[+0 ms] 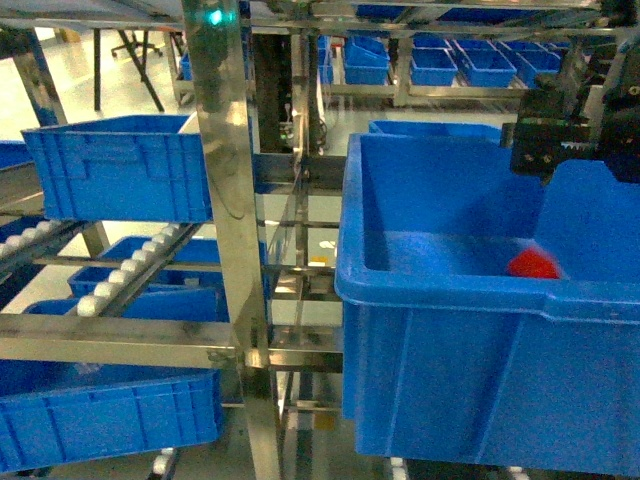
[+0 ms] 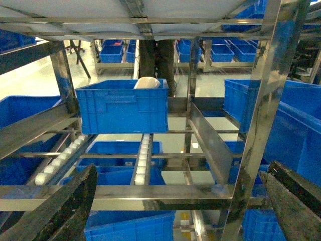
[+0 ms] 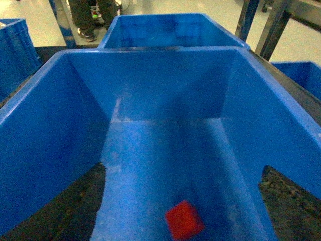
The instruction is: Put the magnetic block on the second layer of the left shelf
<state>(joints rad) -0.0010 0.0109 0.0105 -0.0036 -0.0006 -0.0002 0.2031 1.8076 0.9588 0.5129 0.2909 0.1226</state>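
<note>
I find nothing I can read: no labels, brands, numbers or signs on the blue crates (image 1: 470,300) or the steel uprights (image 1: 232,180). Anything printed on the far crates (image 1: 470,62) may simply be too blurred to make out.

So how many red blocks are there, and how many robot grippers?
Red block: 1
Grippers: 2, the left gripper and the right gripper, both open
Total: 3
</note>
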